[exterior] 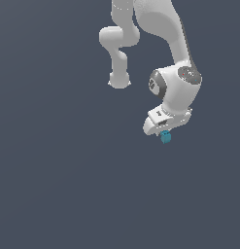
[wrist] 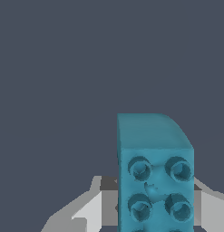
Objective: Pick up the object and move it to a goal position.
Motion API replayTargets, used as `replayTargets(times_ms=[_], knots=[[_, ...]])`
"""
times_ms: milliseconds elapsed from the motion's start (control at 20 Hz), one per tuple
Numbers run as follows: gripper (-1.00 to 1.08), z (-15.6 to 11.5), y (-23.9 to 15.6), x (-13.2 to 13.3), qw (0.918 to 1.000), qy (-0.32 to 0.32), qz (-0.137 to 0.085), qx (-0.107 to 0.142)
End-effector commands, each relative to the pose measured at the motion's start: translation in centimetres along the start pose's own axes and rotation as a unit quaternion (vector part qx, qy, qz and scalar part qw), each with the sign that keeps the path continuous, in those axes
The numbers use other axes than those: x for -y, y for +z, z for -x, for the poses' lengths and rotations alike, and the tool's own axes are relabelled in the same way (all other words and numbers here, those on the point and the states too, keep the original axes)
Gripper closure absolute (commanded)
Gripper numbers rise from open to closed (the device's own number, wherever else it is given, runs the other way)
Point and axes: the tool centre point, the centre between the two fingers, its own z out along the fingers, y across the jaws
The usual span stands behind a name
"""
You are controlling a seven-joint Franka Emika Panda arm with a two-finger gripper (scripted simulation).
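Tool: white two-fingered tool (exterior: 163, 130) on the white arm, closed around the block.
Object: small teal-blue oblong block (exterior: 165, 137) with round dimples on one face (wrist: 155, 190), held between the tool's fingers (wrist: 93, 206), toward the exterior view's right.

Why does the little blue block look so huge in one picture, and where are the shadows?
Wrist view: the camera sits close, so the teal block looks huge between the gripper's pale fingers, sharp, with soft shading in its round holes. Exterior view: the block is tiny under the gripper; lighting is flat, without any cast shadow or glare on the plain grey background.
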Motion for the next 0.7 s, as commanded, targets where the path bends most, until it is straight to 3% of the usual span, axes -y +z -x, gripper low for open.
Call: replayTargets(times_ms=[0,300,650], knots=[[1.08,0.4,-1.4,1.6,1.0,0.001,0.0,0.0],[1.08,0.8,-3.2,3.8,1.0,0.001,0.0,0.0],[1.08,0.6,-3.0,3.6,1.0,0.001,-0.001,0.0]])
